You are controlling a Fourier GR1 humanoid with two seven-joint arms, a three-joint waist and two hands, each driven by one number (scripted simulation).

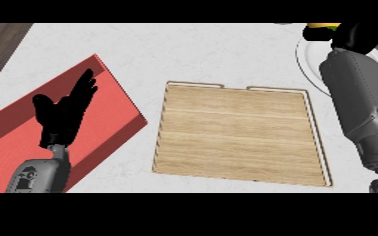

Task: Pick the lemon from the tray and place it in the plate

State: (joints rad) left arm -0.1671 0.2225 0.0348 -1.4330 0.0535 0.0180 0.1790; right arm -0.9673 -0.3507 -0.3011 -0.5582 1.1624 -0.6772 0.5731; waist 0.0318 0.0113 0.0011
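Lemon (322,25) shows as a sliver of yellow at the upper right, right against the right hand (358,35), just above the white plate (301,55) whose rim curves out from behind the right forearm (354,100). The hand is a dark mass partly cut off by the view's edge; whether it is clamped on the fruit cannot be told. The grey forearm runs down the right side, crossing the plate, just to the right of the tray (236,135). That wooden tray lies in the middle of the pale tabletop (184,50). At the left, the left hand (65,107) rests with fingers straight and spread, pointing up, over a red open box that lies aslant beside the tray.
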